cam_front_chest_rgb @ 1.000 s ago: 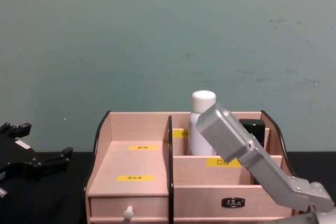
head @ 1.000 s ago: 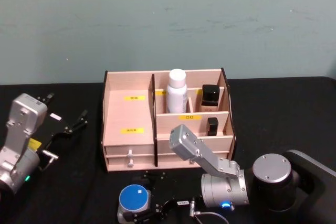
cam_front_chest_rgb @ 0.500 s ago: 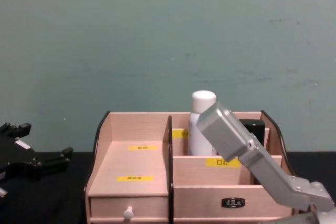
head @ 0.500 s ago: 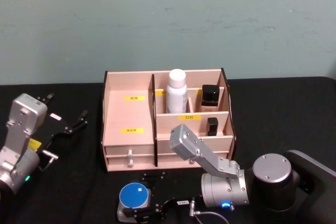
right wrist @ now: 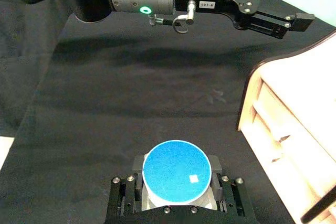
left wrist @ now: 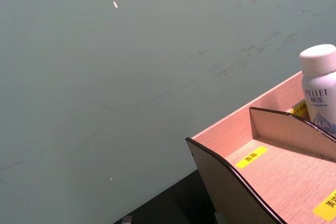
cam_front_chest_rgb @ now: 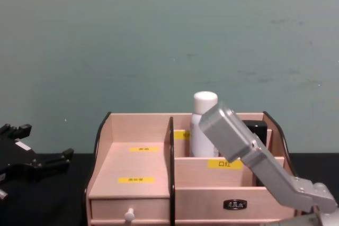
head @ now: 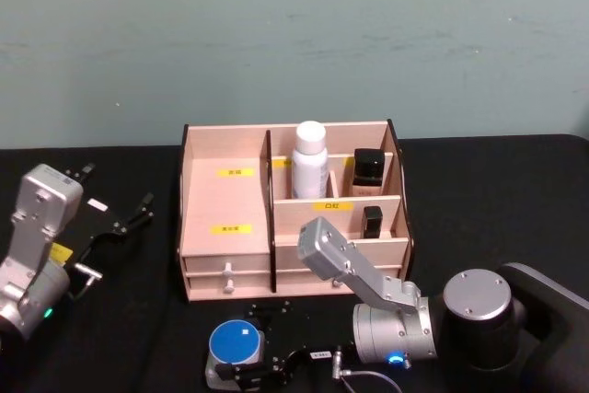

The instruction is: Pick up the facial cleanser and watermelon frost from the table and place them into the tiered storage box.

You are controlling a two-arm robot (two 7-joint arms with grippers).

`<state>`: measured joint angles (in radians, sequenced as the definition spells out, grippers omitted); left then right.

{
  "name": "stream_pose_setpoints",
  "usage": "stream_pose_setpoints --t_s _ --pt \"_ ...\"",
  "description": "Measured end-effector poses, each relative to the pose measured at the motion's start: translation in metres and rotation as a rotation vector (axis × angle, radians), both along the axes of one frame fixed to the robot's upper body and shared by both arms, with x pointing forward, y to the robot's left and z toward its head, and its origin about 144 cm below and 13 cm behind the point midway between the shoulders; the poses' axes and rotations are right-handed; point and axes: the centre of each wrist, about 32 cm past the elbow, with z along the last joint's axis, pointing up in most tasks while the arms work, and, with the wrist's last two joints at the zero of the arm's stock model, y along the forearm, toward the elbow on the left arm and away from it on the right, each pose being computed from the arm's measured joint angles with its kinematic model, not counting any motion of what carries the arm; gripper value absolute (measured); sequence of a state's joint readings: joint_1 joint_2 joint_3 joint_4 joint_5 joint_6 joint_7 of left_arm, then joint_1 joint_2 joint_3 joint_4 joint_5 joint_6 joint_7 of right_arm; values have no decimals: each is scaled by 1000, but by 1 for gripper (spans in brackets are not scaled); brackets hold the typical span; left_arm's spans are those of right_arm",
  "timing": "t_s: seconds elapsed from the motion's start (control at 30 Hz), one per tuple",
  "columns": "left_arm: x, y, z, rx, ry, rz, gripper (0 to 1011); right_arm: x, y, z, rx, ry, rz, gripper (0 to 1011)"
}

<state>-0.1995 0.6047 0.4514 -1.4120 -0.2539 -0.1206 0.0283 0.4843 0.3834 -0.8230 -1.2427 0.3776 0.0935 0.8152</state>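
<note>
A round jar with a blue lid (head: 233, 345) (right wrist: 176, 170) sits low at the table's front, before the tiered storage box (head: 225, 200) (cam_front_chest_rgb: 132, 162) (left wrist: 283, 166). I cannot tell whether it is the facial cleanser or the watermelon frost. My right gripper (head: 241, 368) (right wrist: 176, 198) is shut on the jar's pale body, one black finger on each side. My left gripper (head: 115, 213) (cam_front_chest_rgb: 37, 162) (right wrist: 278, 22) hangs open over the black table, left of the box, holding nothing. A white bottle (head: 310, 161) (cam_front_chest_rgb: 204, 125) (left wrist: 319, 85) stands upright in the box's back compartment.
A black bottle (head: 368, 167) and a small dark tube (head: 372, 221) stand in the box's right compartments. Knobbed drawers (head: 227, 275) face me. My right arm's grey link (cam_front_chest_rgb: 249, 152) rises in front of the box's right half. Black cloth (right wrist: 131, 87) stretches left of the box.
Almost nothing differs. The jar and my right gripper have shifted only very slightly at the table's front. The left arm has stayed where it was.
</note>
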Motion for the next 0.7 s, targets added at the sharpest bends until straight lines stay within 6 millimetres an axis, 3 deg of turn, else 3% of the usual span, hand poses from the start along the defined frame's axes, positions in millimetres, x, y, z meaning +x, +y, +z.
stream_pose_setpoints --t_s 0.43,0.7 --pt "0 0 0 0 0 0 1010 -1 -4 -2 11 8 -9 736" --pt "0 0 0 0 0 0 1010 -2 -3 13 31 -22 -17 736"
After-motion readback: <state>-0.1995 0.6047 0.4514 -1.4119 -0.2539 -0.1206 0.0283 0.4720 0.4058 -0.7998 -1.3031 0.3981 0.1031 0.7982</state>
